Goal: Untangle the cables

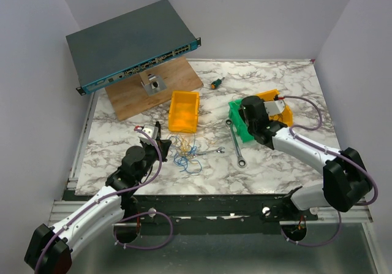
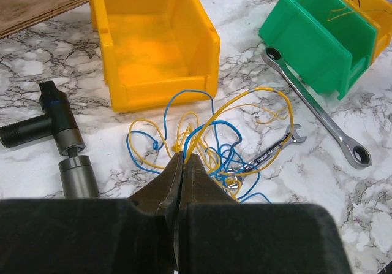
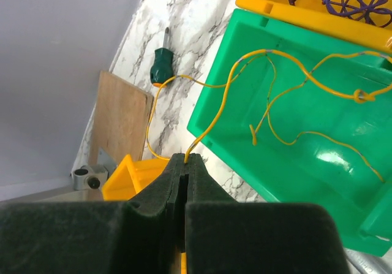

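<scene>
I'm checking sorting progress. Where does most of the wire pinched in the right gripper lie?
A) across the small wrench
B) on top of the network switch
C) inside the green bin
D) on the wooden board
C: in the right wrist view, the right gripper is shut on a yellow wire whose loops lie inside the green bin.

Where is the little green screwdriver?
In the top view, the screwdriver lies near the back, just right of the wooden board, behind the middle yellow bin.
</scene>
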Controlling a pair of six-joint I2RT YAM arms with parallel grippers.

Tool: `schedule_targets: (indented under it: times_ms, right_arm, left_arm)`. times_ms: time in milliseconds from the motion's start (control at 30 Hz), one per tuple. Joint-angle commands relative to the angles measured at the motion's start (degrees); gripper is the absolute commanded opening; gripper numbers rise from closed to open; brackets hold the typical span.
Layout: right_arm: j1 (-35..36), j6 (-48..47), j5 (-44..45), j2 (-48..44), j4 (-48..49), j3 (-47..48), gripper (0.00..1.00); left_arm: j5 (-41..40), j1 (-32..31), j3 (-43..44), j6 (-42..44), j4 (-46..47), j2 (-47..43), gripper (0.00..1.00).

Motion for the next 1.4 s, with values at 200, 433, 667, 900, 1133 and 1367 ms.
schedule_targets:
  times_ms: [200, 433, 667, 900, 1133, 1367]
  right_arm:
    - [-7.4, -4.3, -18.2, 3.5, -2.3, -1.8, 0.01]
    - [-7.9, -4.2, -16.7, 8.1, -2.9, -2.3, 0.01]
    - [-8.1, -6.5, -7.5, 13.7, -7.2, 0.8, 0.01]
    - [-8.0, -11.4, -12.2, 20.6, -7.5, 4.8, 0.01]
    - [-7.4, -16.3, -9.3, 15.3, -11.4, 7.6, 0.21]
    - [-7.0, -25.1, -8.0, 10.7, -17.4, 12.0, 0.56]
  left_arm:
    - [1.1, 0.3, 1.4, 0.1, 0.3, -0.4, 0.00]
    - [1.0, 0.3, 1.4, 0.1, 0.2, -0.6, 0.00]
    - [0.9, 0.3, 1.4, 0.1, 0.0, -0.7, 0.00]
    - [1.0, 0.3, 1.6, 0.2, 0.1, -0.4, 0.00]
    - [1.1, 0.3, 1.5, 0.1, 0.3, -0.4, 0.00]
    - [1.0, 0.3, 1.5, 0.2, 0.2, -0.3, 0.00]
